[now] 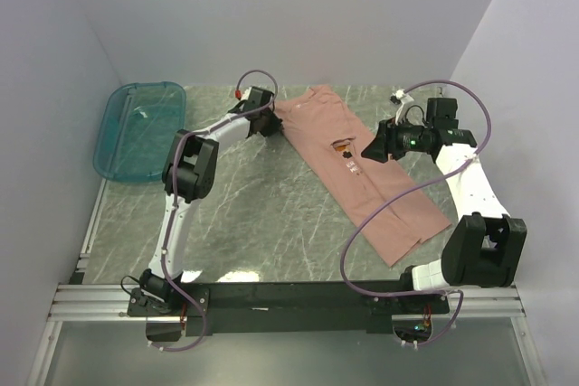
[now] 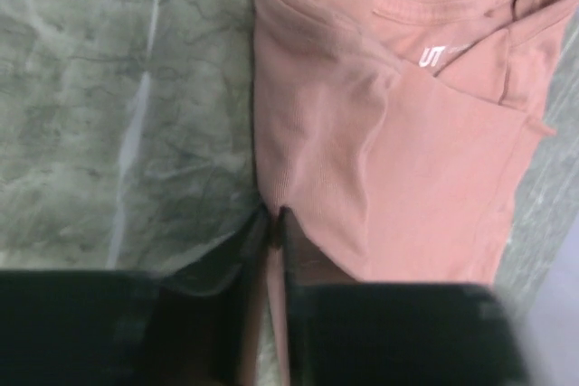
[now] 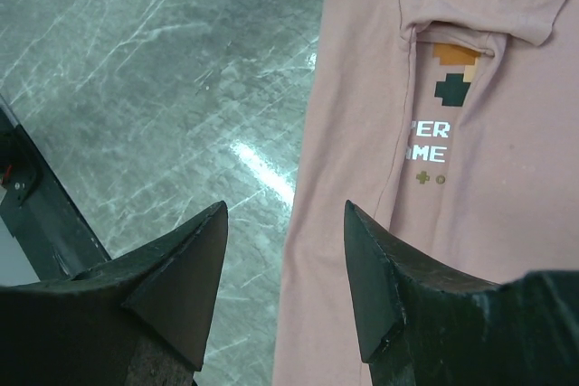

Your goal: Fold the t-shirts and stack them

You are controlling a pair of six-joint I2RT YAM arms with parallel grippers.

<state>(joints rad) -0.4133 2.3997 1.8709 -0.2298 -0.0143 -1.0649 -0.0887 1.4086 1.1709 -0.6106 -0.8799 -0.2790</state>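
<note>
Left fingers [image 2: 312, 314] pinch t-shirt [image 1: 389, 196] edge; right fingers [image 3: 185, 287] spread above it; teal bin [image 1: 113, 124] apart.

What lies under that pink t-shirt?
Only the grey marbled table shows around the t-shirt. Anything beneath is covered; its folded sides also hide part of the chest print.

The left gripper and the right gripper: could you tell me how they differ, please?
The left gripper is closed on an edge of the t-shirt; the right gripper stands open, holding nothing. The left works at the collar end; the right beside the print. Both have dark fingers.
</note>
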